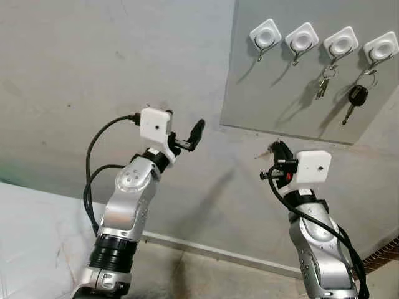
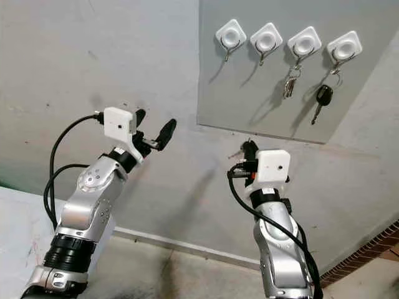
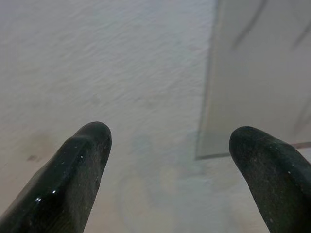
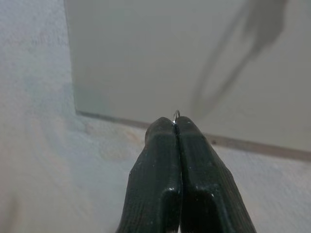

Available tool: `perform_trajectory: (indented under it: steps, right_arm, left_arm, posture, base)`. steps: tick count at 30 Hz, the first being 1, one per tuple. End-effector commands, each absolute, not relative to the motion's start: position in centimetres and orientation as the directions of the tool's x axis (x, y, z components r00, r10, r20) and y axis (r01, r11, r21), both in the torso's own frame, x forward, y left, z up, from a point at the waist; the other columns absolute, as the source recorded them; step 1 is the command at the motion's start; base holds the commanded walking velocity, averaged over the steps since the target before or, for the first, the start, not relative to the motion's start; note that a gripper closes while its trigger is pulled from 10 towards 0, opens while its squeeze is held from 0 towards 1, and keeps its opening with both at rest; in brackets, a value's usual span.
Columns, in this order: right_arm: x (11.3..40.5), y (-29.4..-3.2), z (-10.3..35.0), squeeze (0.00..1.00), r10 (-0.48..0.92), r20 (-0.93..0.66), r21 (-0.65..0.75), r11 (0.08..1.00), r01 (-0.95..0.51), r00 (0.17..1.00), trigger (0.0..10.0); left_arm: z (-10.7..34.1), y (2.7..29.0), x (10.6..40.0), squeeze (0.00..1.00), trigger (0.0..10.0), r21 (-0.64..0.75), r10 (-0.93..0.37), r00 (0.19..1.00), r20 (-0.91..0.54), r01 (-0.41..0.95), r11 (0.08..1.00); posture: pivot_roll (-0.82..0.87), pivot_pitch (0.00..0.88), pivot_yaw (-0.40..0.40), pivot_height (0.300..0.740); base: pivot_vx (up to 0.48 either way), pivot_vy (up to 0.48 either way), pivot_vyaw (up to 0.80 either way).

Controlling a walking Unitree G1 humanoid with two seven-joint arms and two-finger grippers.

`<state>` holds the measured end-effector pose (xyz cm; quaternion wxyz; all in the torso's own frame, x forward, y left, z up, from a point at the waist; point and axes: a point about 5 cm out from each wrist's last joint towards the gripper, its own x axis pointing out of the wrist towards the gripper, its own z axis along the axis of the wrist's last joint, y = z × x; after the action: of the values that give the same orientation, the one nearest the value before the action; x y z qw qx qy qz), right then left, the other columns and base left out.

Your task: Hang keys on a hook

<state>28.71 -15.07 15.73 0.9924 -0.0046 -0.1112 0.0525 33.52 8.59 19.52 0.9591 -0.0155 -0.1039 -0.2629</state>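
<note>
The left gripper (image 1: 187,138) hovered with fingers spread, empty. The right gripper (image 1: 278,151) pinched the keys (image 1: 267,150) just below the grey board (image 1: 274,106); two left hooks (image 1: 266,38) were free, so hanging remained.

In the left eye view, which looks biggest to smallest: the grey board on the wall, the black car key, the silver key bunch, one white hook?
1. Grey board, by far.
2. White hook.
3. Black car key.
4. Silver key bunch.

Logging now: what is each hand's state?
Left hand: open, holding nothing.
Right hand: closed on a key ring below the hooks.
</note>
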Motion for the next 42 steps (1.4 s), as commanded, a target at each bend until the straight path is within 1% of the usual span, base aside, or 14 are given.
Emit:
perform_trajectory:
  steps: [1, 6, 10, 11, 18, 23, 26, 27, 28, 30, 35, 38, 42]
  right_arm:
    - [29.0, -15.0, 16.3, 0.0, 0.133, 0.245, -0.028, 0.991, -0.13, 0.96, 10.0]
    - [29.7, -14.9, 17.3, 0.0, 0.167, 0.275, -0.048, 0.986, -0.16, 0.947, 10.0]
    - [30.4, -14.6, 18.6, 0.0, 0.216, 0.318, -0.061, 0.976, -0.208, 0.923, 10.0]
    - [30.5, -14.5, 18.8, 0.0, 0.222, 0.324, -0.06, 0.975, -0.214, 0.92, 10.0]
    - [31.1, -14.0, 21.0, 0.0, 0.252, 0.413, -0.024, 0.964, -0.266, 0.875, 10.0]
    - [31.2, -13.5, 21.7, 0.0, 0.28, 0.438, -0.022, 0.953, -0.301, 0.854, 10.0]
    - [31.3, -12.9, 22.4, 0.0, 0.314, 0.46, -0.013, 0.938, -0.347, 0.831, 10.0]
    - [31.3, -12.9, 22.4, 0.0, 0.314, 0.46, -0.013, 0.938, -0.347, 0.831, 10.0]
    - [31.4, -12.3, 22.8, 0.0, 0.351, 0.465, -0.011, 0.92, -0.391, 0.813, 10.0]
    - [31.6, -11.7, 23.1, 0.0, 0.381, 0.466, -0.01, 0.905, -0.426, 0.798, 10.0]
    - [31.9, -11.1, 23.3, 0.0, 0.416, 0.463, -0.009, 0.885, -0.465, 0.783, 10.0]
    - [32.7, -10.1, 23.9, 0.0, 0.456, 0.471, -0.012, 0.859, -0.512, 0.755, 10.0]
    - [33.0, -10.0, 24.3, 0.0, 0.457, 0.484, -0.006, 0.854, -0.52, 0.746, 10.0]
  left_arm:
    - [20.5, 8.1, 33.4, 0.0, 10.0, 0.074, -0.548, 0.806, 0.222, 0.547, 0.834]
    - [20.9, 7.4, 33.0, 0.0, 10.0, 0.086, -0.6, 0.767, 0.228, 0.598, 0.797]
    - [21.1, 6.2, 32.3, 0.0, 10.0, 0.138, -0.67, 0.706, 0.229, 0.658, 0.74]
    - [21.1, 6.1, 32.2, 0.0, 10.0, 0.141, -0.676, 0.701, 0.227, 0.663, 0.735]
    - [21.5, 5.7, 32.3, 0.0, 10.0, 0.136, -0.681, 0.691, 0.241, 0.671, 0.729]
    - [21.7, 5.8, 32.2, 0.0, 10.0, 0.136, -0.681, 0.69, 0.246, 0.671, 0.729]
    - [22.1, 6.2, 32.4, 0.0, 10.0, 0.136, -0.665, 0.7, 0.262, 0.655, 0.743]
    - [22.1, 6.2, 32.4, 0.0, 10.0, 0.136, -0.665, 0.7, 0.262, 0.655, 0.743]
    - [22.4, 6.8, 32.6, 0.0, 10.0, 0.116, -0.64, 0.718, 0.274, 0.636, 0.763]
    - [22.5, 7.1, 32.7, 0.0, 10.0, 0.108, -0.629, 0.725, 0.281, 0.628, 0.771]
    - [22.8, 7.0, 32.6, 0.0, 10.0, 0.114, -0.631, 0.721, 0.288, 0.628, 0.77]
    - [23.4, 6.6, 32.1, 0.0, 10.0, 0.117, -0.642, 0.701, 0.311, 0.642, 0.758]
    - [23.5, 6.4, 32.0, 0.0, 10.0, 0.12, -0.643, 0.697, 0.317, 0.643, 0.756]
  posture:
    - [0.12, 0.056, 0.034, 0.74]
    - [0.12, 0.06, 0.037, 0.74]
    - [0.13, 0.063, 0.037, 0.74]
    - [0.13, 0.065, 0.037, 0.74]
    - [0.13, 0.066, 0.037, 0.74]
    - [0.13, 0.068, 0.036, 0.74]
    - [0.13, 0.068, 0.036, 0.74]
    - [0.13, 0.068, 0.036, 0.74]
    - [0.13, 0.072, 0.03, 0.74]
    - [0.14, 0.075, 0.026, 0.74]
    - [0.14, 0.076, 0.021, 0.74]
    - [0.15, 0.081, 0.01, 0.74]
    - [0.15, 0.081, 0.007, 0.74]
  base:
    - [0.0, 0.0, 0.0]
    - [0.0, 0.0, 0.0]
    - [0.0, 0.0, 0.0]
    - [0.0, 0.0, 0.0]
    - [0.0, 0.0, 0.0]
    - [0.0, 0.0, 0.0]
    - [0.0, 0.0, 0.0]
    - [0.0, 0.0, 0.0]
    - [0.0, 0.0, 0.0]
    - [0.0, 0.0, 0.0]
    - [0.0, 0.0, 0.0]
    - [0.0, 0.0, 0.0]
    - [0.0, 0.0, 0.0]
